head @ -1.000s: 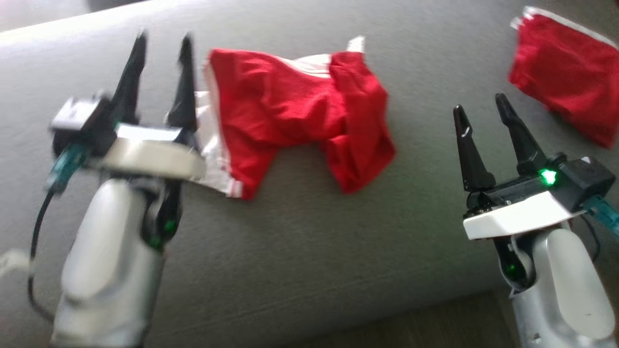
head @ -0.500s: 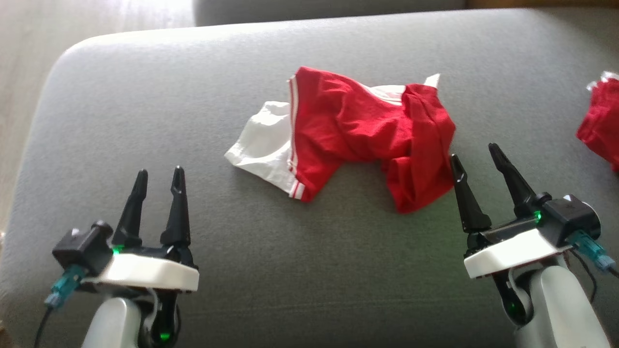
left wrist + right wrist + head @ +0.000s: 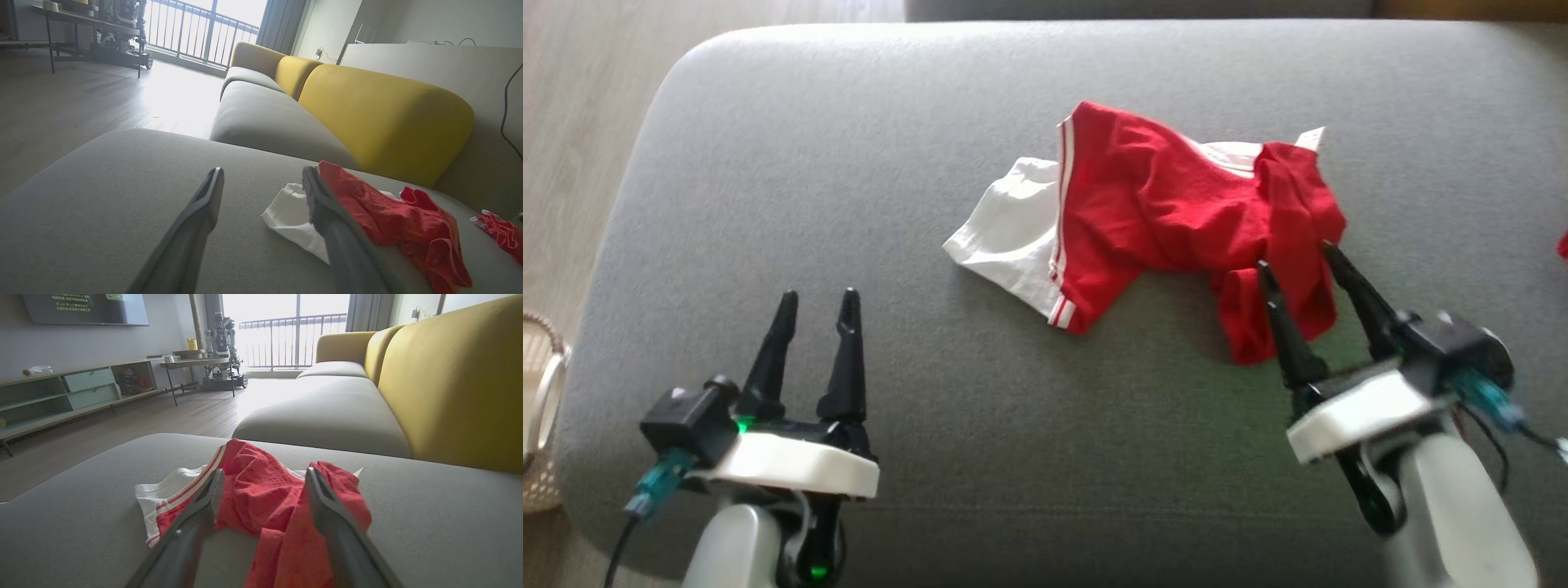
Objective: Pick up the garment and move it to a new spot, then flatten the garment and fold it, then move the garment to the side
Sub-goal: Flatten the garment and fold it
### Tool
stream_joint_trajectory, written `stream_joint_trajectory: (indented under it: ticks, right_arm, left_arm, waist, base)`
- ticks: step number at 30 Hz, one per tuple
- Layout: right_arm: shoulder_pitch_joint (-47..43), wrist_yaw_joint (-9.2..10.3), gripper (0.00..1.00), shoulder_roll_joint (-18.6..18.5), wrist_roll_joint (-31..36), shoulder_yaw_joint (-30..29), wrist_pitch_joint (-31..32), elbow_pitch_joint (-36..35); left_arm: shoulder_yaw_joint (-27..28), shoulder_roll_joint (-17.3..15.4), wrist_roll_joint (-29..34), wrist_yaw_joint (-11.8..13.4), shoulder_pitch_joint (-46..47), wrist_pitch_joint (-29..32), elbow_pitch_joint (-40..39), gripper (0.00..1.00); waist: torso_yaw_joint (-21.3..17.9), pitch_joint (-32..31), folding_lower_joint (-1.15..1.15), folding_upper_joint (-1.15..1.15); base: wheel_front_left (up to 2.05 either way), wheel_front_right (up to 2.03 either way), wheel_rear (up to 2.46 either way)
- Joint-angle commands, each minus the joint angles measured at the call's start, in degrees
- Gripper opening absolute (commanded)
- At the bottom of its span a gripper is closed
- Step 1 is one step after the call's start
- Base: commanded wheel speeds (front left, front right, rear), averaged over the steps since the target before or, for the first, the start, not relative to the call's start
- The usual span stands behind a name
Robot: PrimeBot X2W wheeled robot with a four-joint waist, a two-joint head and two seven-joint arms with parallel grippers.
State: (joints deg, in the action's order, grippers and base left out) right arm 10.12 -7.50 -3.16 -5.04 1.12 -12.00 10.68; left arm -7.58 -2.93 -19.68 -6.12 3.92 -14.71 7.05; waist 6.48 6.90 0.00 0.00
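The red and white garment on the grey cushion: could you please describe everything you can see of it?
The garment is soft, thin-looking red fabric with a white section at its left end and white stripes along a red hem. It lies crumpled and unfolded, bunched at its right end, on the grey cushion. The open right pincer is poised at that bunched end; whether it touches the cloth cannot be told.

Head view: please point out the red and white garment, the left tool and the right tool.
red and white garment (image 3: 1168, 204), head view, on the red cloth near its middle.
left tool (image 3: 818, 292), head view, midway between its open fingertips.
right tool (image 3: 1294, 255), head view, midway between its open fingertips, at the garment's edge.
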Motion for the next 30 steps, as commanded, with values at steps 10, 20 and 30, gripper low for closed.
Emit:
stream_joint_trajectory:
  ticks: [10,20,30]
  right_arm:
    - [21.51,0.01,1.0,0.04,3.71,2.98,9.76,9.87]
    - [34.26,0.01,1.0,-6.2,8.6,-0.12,13.66,28.37]
    - [40.16,0.01,0.0,-9.56,12.49,-1.74,13.25,39.41]
  left_arm:
    - [-4.46,0.04,-2.55,-0.04,6.21,-0.29,-1.04,1.0]
    - [-7.12,0.04,-5.73,1.84,7.53,-0.29,-1.62,1.0]
    - [-8.64,0.05,-7.21,2.72,8.08,-0.29,-2.22,1.0]
  waist:
    - [9.12,7.12,0.0,0.0]
    - [17.11,10.84,0.0,0.0]
    - [20.09,12.56,0.0,0.0]
  base:
    - [0.0,0.0,0.0]
    - [0.0,0.0,0.0]
    - [0.0,0.0,0.0]
